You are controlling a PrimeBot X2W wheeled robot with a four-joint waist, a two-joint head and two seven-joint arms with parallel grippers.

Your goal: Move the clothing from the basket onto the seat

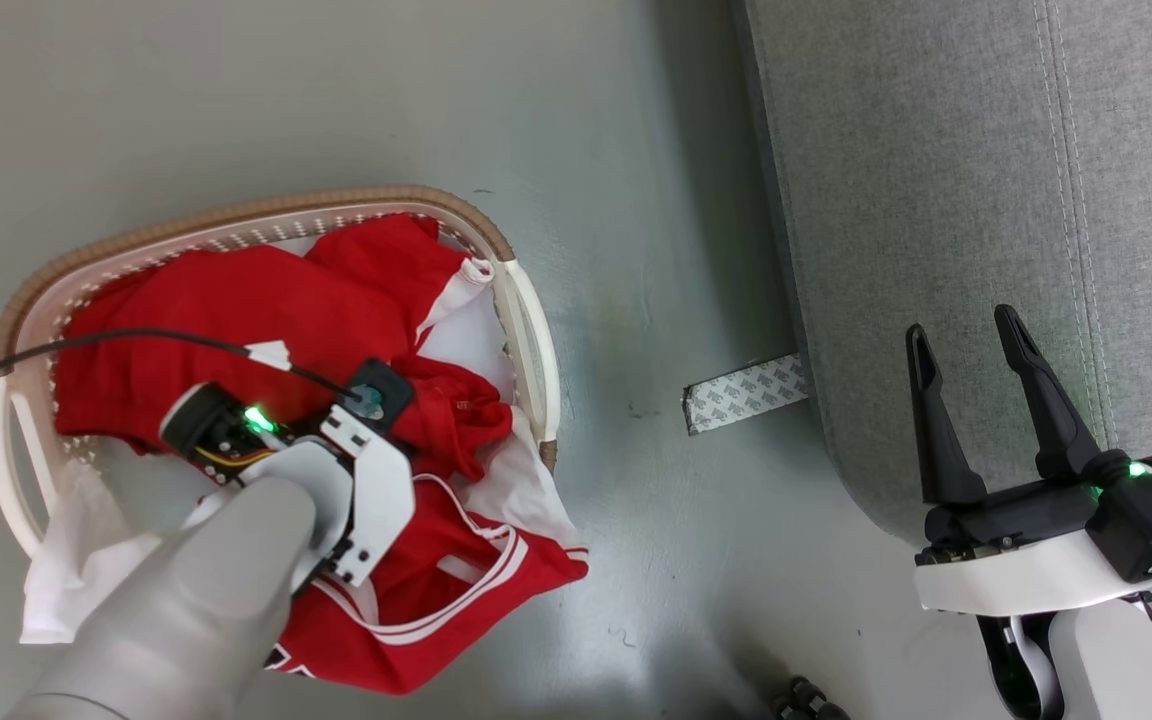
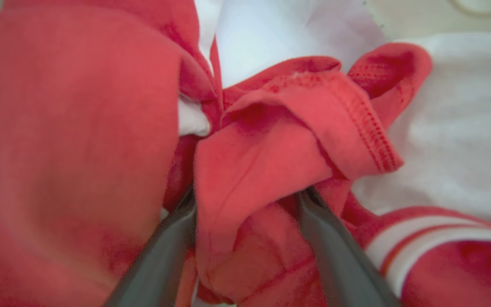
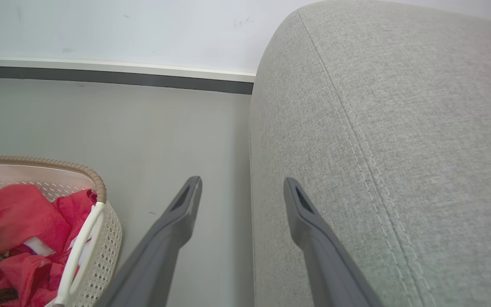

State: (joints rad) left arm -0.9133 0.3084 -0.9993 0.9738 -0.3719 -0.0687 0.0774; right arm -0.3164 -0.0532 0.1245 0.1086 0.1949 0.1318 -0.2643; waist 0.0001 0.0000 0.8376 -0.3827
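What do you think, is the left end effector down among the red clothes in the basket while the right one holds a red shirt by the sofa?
Not quite. The right end effector holds nothing: the right wrist view shows its fingers apart and bare beside the sofa. The left end effector is down among the red clothes in the basket.

Bright, even light, soft shadows on the floor (image 1: 586, 150); close clothing (image 2: 79, 128) blurs in the left wrist view.
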